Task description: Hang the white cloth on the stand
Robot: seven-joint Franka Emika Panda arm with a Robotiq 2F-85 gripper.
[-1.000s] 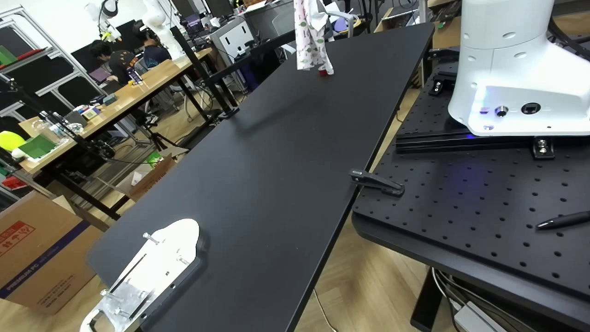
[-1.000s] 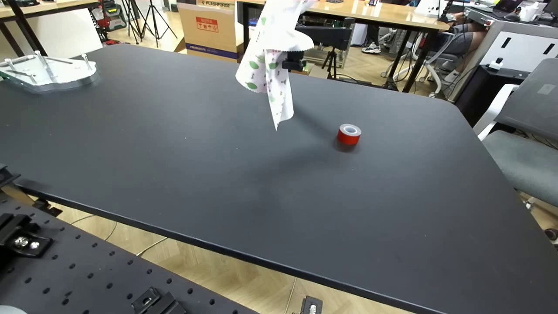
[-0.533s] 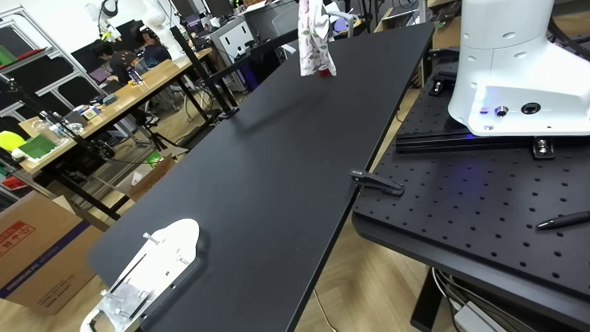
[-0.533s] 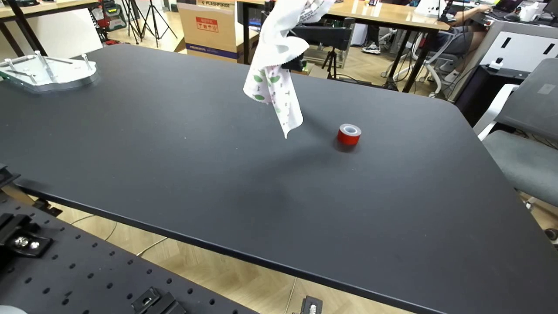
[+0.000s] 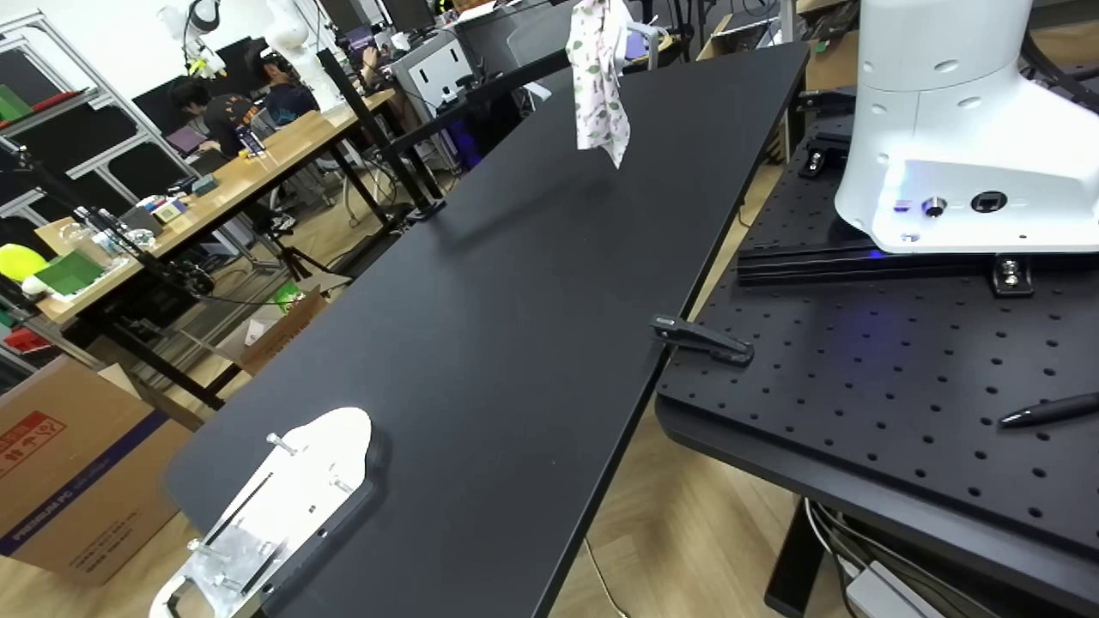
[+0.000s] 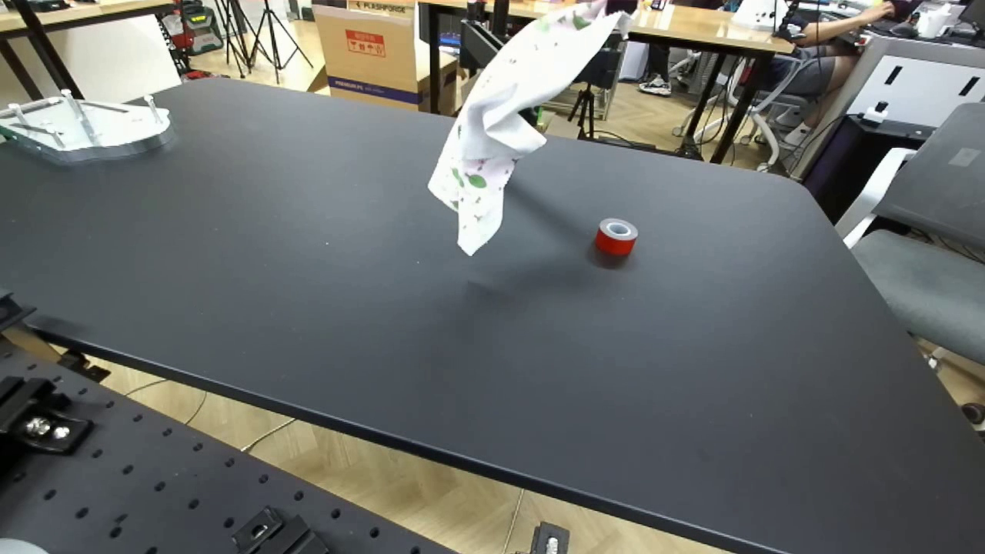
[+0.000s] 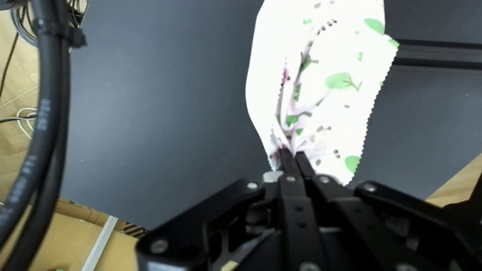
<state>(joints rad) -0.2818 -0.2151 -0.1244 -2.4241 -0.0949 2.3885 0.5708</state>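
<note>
The white cloth with green and pink prints hangs from my gripper; it shows in both exterior views (image 5: 598, 86) (image 6: 492, 138) and the wrist view (image 7: 339, 75). My gripper (image 7: 293, 152) is shut on the cloth's edge in the wrist view; one fingertip area shows at the top of an exterior view (image 6: 620, 8). The black stand (image 5: 369, 124) is clamped at the table's far edge, with a long arm reaching toward the cloth. Parts of the stand (image 6: 479, 48) show behind the cloth. A black bar (image 7: 437, 54) passes behind the cloth. Whether cloth and arm touch I cannot tell.
A red tape roll (image 6: 616, 238) sits on the black table (image 6: 385, 331). A white plate with metal pegs (image 5: 283, 506) lies at one end of the table. A black clamp (image 5: 704, 339) is at the table edge. The robot base (image 5: 944, 129) stands beside the table.
The cloth has moved right and down in an exterior view, now covering the tape roll there. Elsewhere its upper end has gone right, its lower end down, and it has stretched out diagonally.
</note>
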